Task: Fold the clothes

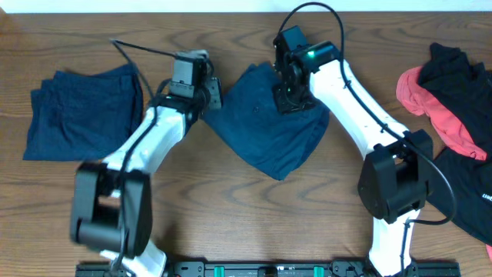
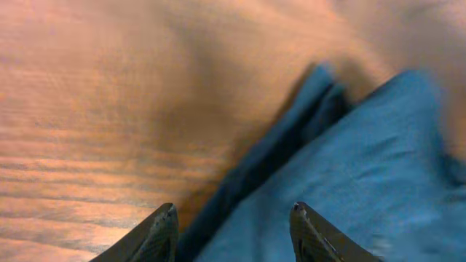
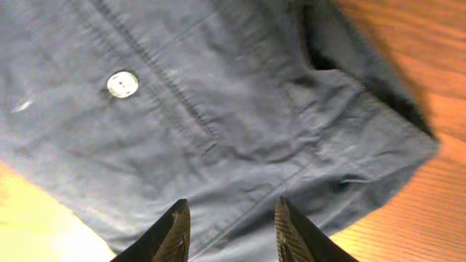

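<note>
Navy blue shorts (image 1: 269, 135) lie folded and rumpled in the middle of the table. My left gripper (image 1: 211, 94) hovers at their left edge. In the left wrist view it (image 2: 233, 212) is open, its fingertips (image 2: 166, 217) apart over the folded hem (image 2: 349, 167), gripping nothing. My right gripper (image 1: 289, 98) is over the shorts' upper right part. In the right wrist view it (image 3: 231, 212) is open just above the cloth (image 3: 240, 109), near a seam and a white button (image 3: 121, 84). Nothing is held.
A second navy garment (image 1: 81, 111) lies folded flat at the far left. A heap of black (image 1: 461, 77) and coral-red clothes (image 1: 442, 115) sits at the right edge. Bare wooden table (image 1: 254, 215) shows in front of the shorts.
</note>
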Robot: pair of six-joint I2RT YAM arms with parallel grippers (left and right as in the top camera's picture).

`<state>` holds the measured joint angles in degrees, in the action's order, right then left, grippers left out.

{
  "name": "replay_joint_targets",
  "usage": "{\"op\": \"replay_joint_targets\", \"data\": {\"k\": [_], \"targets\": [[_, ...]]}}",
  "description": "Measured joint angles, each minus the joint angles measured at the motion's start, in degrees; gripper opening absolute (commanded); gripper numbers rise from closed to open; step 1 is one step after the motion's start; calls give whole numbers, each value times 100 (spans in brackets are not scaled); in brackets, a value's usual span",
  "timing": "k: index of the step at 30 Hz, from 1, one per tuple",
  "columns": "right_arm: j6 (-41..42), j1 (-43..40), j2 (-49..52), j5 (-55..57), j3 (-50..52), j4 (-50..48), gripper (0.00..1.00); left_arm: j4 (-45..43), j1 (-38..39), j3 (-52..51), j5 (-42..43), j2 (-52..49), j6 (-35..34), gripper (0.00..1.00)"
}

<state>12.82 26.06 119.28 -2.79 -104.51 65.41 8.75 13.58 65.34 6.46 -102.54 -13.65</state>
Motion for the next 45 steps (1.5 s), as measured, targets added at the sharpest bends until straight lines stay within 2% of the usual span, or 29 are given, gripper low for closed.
{"op": "replay_joint_targets", "data": {"k": [6, 7, 9, 14, 19, 23, 27, 29, 30, 31, 33, 38, 45], "targets": [[0, 199, 0, -125, 144, -83, 41, 739, 0, -7, 81, -686, 22, 50], [0, 221, 0, -136, 227, -103, 41, 929, 0, -11, 105, -726, 20, 47], [0, 238, 0, -151, 503, -210, 40, 1342, 0, 15, 131, -710, 22, 33], [0, 236, 0, -153, 1213, -496, 40, 2601, -2, 63, 466, -632, 37, 32], [-9, 229, 0, -136, 1867, -1060, 41, 3663, -2, 48, 1318, -643, -87, 26], [-24, 192, -24, -50, 2129, -1384, 42, 4105, 2, 15, 1735, -647, -125, 26], [-28, 116, -63, 24, 2173, -1449, 42, 4039, -4, 2, 1912, -555, -136, 27], [-28, 70, -66, 46, 2175, -1449, 42, 3871, -22, -7, 1947, -361, -129, 33], [-31, 50, -66, 50, 2175, -1451, 42, 3781, -33, -9, 1958, -262, -146, 43], [-31, 37, -66, 68, 2175, -1451, 42, 3633, -57, -9, 1945, -83, -116, 67], [-31, 31, -66, 103, 2177, -1453, 42, 3314, -103, -7, 1864, 216, -149, 82], [-28, 31, -66, 125, 2177, -1456, 42, 2636, -195, -2, 1668, 590, -149, 90], [-31, 31, -66, 127, 2177, -1456, 42, 2527, -195, -2, 1626, 177, -109, 95]]}}
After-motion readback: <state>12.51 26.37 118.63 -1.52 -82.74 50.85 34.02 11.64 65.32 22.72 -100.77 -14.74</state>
